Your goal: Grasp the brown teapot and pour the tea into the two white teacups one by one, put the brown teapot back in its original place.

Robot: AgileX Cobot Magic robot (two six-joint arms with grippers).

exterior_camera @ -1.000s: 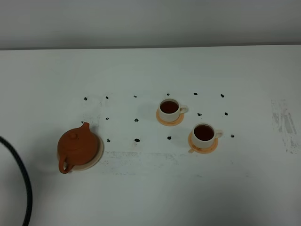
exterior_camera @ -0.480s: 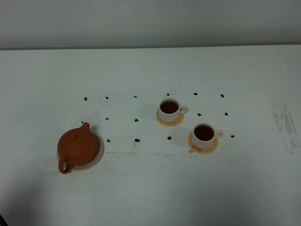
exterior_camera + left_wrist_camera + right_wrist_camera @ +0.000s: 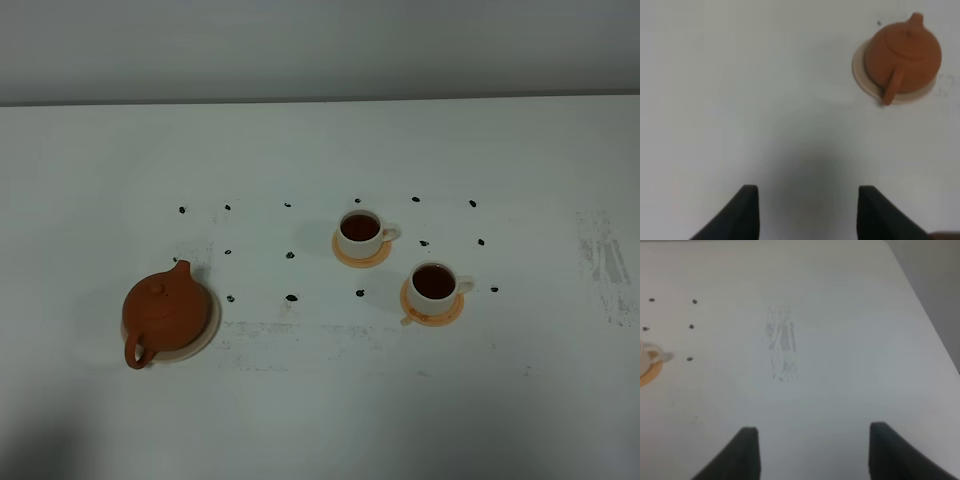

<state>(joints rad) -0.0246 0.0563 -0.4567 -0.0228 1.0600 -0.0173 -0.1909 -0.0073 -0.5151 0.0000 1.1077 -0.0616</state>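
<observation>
Two spread, empty claws [image 3: 802, 212] [image 3: 810, 452]; squat matte clay teapot [image 3: 162, 310] on round beige plate [image 3: 207, 330].

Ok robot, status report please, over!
Left gripper and right gripper open, empty. Brown teapot on its plate. Both teacups full of tea. Nothing in the way.

Soft, even overhead light; faint shadows, slight blur, no glare.

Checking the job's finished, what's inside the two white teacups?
Both white teacups hold dark reddish-brown tea, each standing on an orange coaster. The liquid hides the cup bottoms.
</observation>
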